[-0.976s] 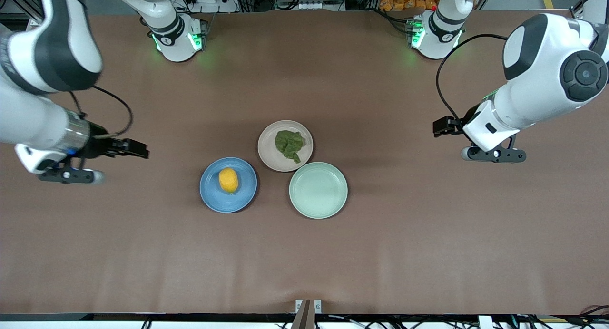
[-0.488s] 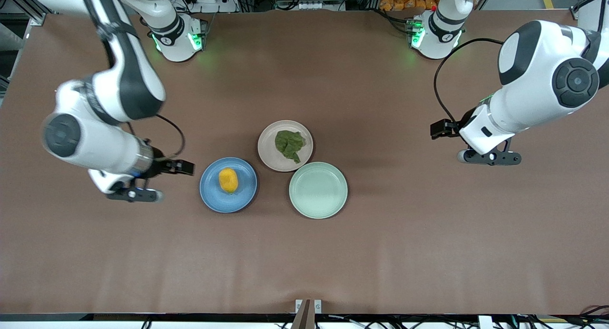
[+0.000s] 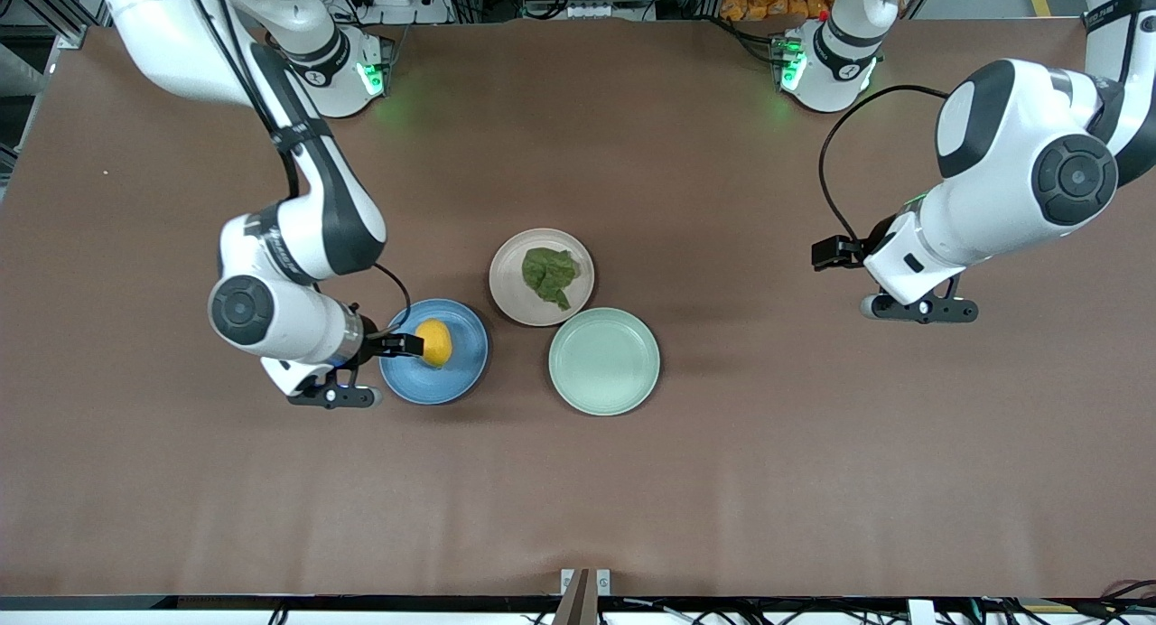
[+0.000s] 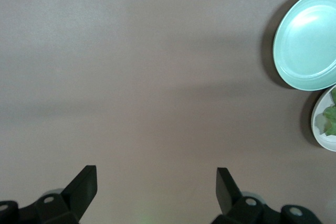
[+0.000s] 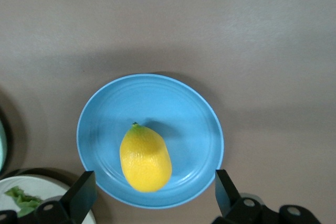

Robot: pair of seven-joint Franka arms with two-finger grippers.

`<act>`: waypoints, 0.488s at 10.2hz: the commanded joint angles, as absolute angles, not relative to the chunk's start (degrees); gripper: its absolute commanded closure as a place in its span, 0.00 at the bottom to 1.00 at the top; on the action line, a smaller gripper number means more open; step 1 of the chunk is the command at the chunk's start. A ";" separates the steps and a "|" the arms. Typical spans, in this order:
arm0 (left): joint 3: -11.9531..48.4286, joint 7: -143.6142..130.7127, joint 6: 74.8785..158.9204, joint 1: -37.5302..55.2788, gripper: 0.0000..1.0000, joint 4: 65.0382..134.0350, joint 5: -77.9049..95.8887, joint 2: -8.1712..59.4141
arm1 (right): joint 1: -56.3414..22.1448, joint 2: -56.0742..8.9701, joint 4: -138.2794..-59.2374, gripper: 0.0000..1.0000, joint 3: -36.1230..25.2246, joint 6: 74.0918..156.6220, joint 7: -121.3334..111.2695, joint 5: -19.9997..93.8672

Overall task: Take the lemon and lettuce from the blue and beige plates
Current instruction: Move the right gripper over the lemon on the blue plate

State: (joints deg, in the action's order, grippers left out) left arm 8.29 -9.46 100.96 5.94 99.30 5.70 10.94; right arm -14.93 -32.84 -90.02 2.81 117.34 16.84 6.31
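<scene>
The yellow-orange lemon (image 3: pixel 434 342) (image 5: pixel 145 157) lies on the blue plate (image 3: pixel 456 377) (image 5: pixel 202 124). The dark green lettuce (image 3: pixel 549 275) (image 4: pixel 331 118) lies on the beige plate (image 3: pixel 508 291) (image 4: pixel 318 127), which stands farther from the front camera than the blue one. My right gripper (image 3: pixel 331 394) (image 5: pixel 155 178) hangs open over the blue plate's rim on the right arm's side. It holds nothing, and the lemon lies just ahead of its fingertips. My left gripper (image 3: pixel 919 309) (image 4: pixel 156 174) is open and empty over bare table toward the left arm's end, well away from the plates.
An empty mint-green plate (image 3: pixel 604 361) (image 4: pixel 307 40) touches the beige plate and sits beside the blue one, toward the left arm's end. Brown table surface (image 3: pixel 578 499) stretches wide around the three plates.
The right arm has swung in from the right arm's end of the table to the blue plate's edge. The left arm has barely moved. Both grippers stay open.
</scene>
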 commanded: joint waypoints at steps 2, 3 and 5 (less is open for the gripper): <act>8.53 -10.63 102.39 6.15 0.00 99.23 7.03 12.30 | -16.61 -33.66 -94.03 0.00 2.55 123.99 17.67 6.42; 8.53 -10.72 102.74 6.50 0.00 99.14 7.03 12.39 | -16.87 -33.66 -95.26 0.00 2.55 125.49 17.58 6.42; 8.53 -14.22 103.62 7.99 0.00 99.23 7.03 13.27 | -17.40 -33.66 -97.63 0.00 2.55 127.87 17.67 6.42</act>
State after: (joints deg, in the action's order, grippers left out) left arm 8.59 -11.29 102.55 6.70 99.32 5.71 12.82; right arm -16.75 -34.41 -95.44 2.81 125.90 16.84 6.31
